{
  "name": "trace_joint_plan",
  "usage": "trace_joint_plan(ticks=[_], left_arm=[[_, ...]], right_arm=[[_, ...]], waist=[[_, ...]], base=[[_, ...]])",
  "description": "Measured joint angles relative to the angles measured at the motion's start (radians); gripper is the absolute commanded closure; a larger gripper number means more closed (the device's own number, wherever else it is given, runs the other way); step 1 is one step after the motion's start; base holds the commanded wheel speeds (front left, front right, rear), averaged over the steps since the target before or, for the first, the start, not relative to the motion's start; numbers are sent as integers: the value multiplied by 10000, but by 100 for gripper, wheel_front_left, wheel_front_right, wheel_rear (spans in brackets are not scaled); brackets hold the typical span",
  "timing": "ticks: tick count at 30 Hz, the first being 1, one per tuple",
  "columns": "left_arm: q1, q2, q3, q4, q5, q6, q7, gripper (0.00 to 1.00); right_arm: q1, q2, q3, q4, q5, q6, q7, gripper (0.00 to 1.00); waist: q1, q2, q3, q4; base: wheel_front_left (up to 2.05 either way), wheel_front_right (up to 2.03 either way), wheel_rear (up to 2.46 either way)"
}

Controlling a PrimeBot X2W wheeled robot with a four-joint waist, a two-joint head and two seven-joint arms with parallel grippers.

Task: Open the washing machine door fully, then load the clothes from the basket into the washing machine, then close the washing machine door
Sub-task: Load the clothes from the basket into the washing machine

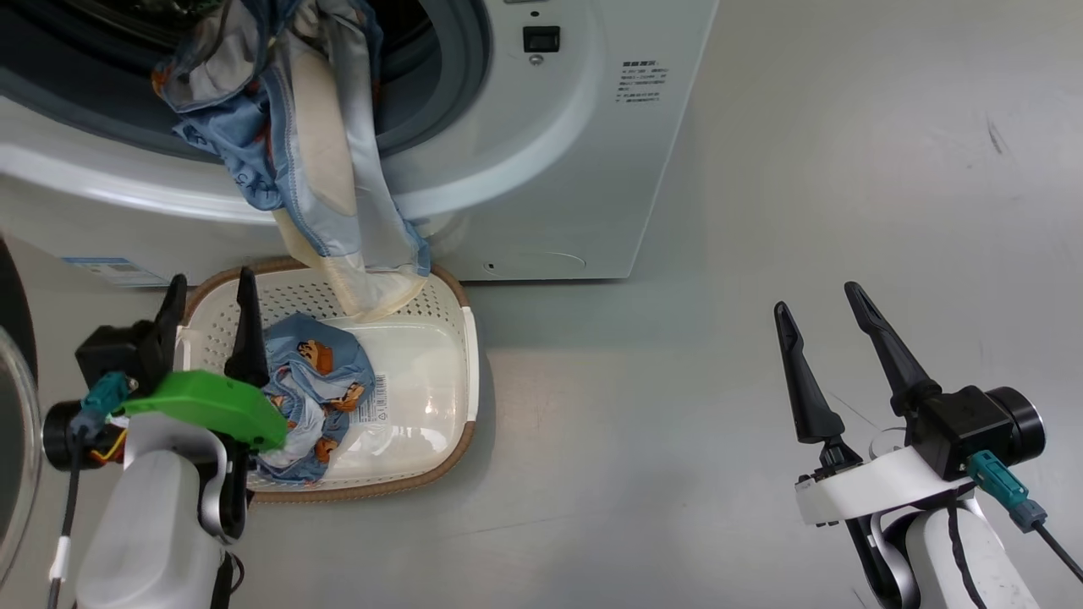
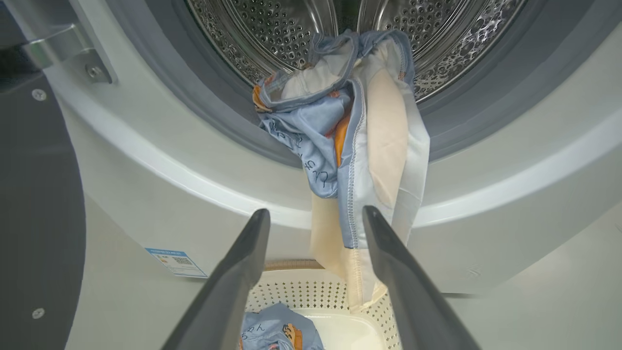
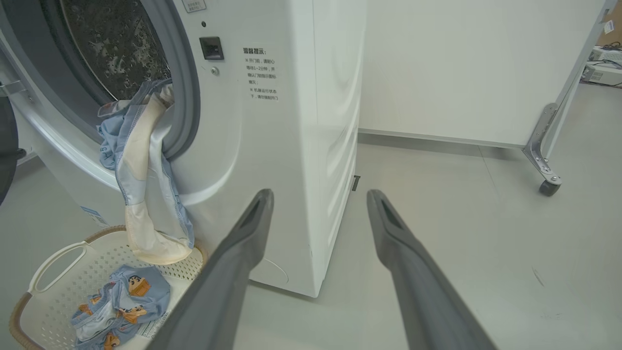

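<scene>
Washing machine door [image 2: 34,194] swung open, off the left side of the washing machine [image 1: 541,169], its dark rim along the left edge of the head view. Round mouth of the washing machine unblocked except at its lower lip. There, one long piece of the clothes [image 1: 321,152], light blue and cream, draped out of the drum [image 2: 272,29], over the grey gasket [image 2: 194,92] and down the white front, tail end touching the back of the basket [image 1: 448,338].

Basket on the floor [image 1: 761,169] just in front of the washing machine, rear rim close under the front panel. Inside it a second crumpled printed piece [image 1: 317,381], with bare plastic and a barcode sticker [image 1: 372,402] beside it.

Left gripper [image 1: 211,277] in front of the washing machine, over the basket's left end, fingers spread apart and empty, clear of the hanging cloth. Right gripper [image 1: 815,298] well off the washing machine's right front corner, above bare floor, fingers likewise apart and empty.

Wide open floor to the right of the washing machine — farther back on that side, a white wall panel [image 3: 461,73] and a castered metal leg [image 3: 544,146].
</scene>
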Motion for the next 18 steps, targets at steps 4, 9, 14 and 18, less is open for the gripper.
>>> trace_joint_plan(ticks=[4,9,14,18], left_arm=[[620,-136,163,-566,-4,-2,0,0],[992,-169,334,-1338,-13,-4,0,0],[1653,-219,621,-1960,-100,-4,0,0],[2110,-286,652,-2253,-140,-4,0,0]], right_arm=[[0,-48,12,-2,-50,0,0,0],[-1,-71,17,-8,-73,31,0,0],[-6,-79,84,15,-75,84,0,0],[-7,-109,77,29,-75,84,0,0]], waist=[[0,0,14,250],[0,0,101,456],[0,0,116,564],[0,0,102,619]], base=[[0,0,0],[0,0,0],[0,0,0],[0,0,0]])
